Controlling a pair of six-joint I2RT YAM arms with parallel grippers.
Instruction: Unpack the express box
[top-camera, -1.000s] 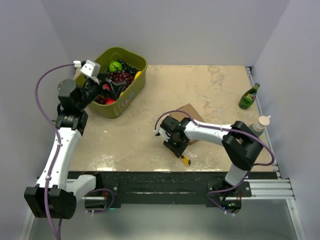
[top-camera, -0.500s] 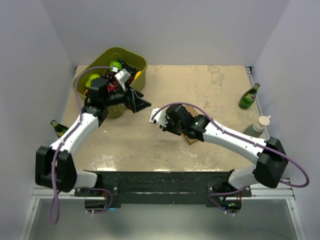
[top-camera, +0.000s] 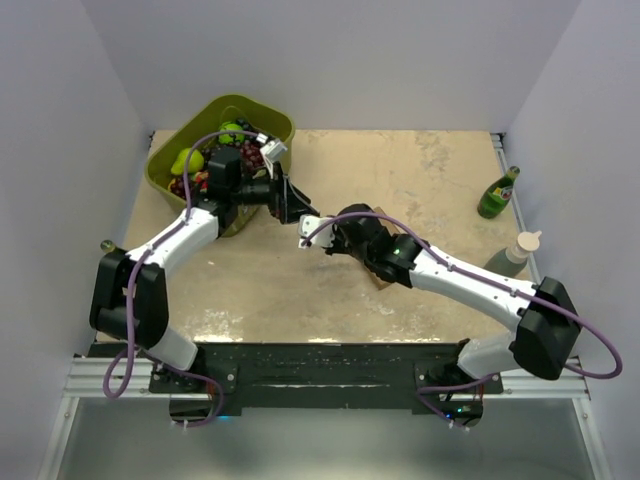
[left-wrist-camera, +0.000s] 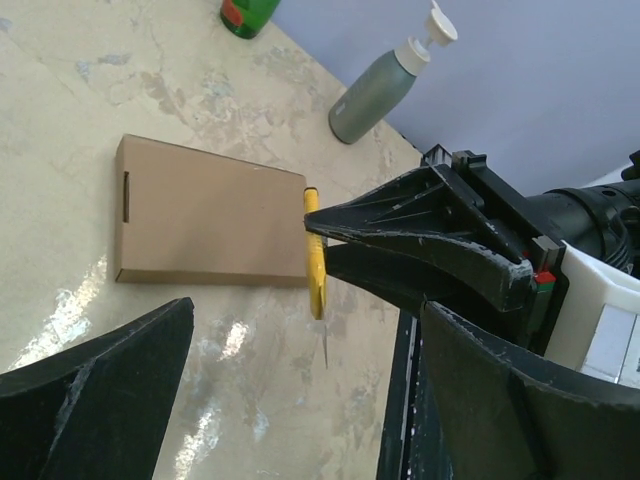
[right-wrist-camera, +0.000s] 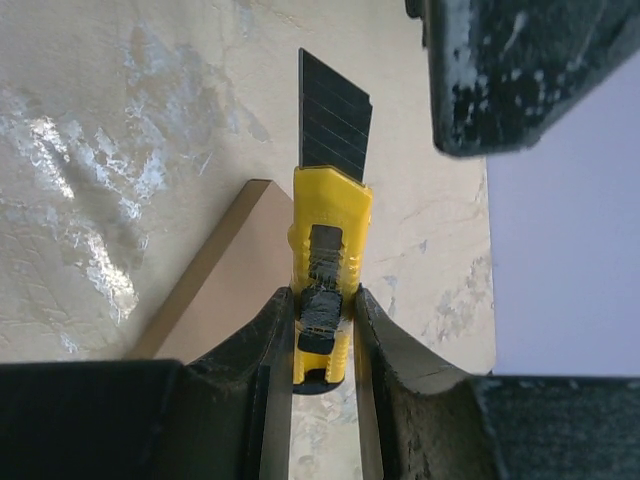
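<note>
Where the arms meet in the top view, the left gripper (top-camera: 291, 202) gapes empty. Its wrist view shows the express box (left-wrist-camera: 210, 212) lying closed on the table (left-wrist-camera: 240, 335). Right wrist view: the right gripper (right-wrist-camera: 325, 305) pinches a yellow knife (right-wrist-camera: 331, 225) (blade out, presumably for slitting it).

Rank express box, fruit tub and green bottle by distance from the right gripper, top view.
1. express box, just beside the right gripper, partly under its arm.
2. fruit tub, far-left corner.
3. green bottle, at the far right.

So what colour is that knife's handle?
Yellow; the knife shows best in the right wrist view.
</note>
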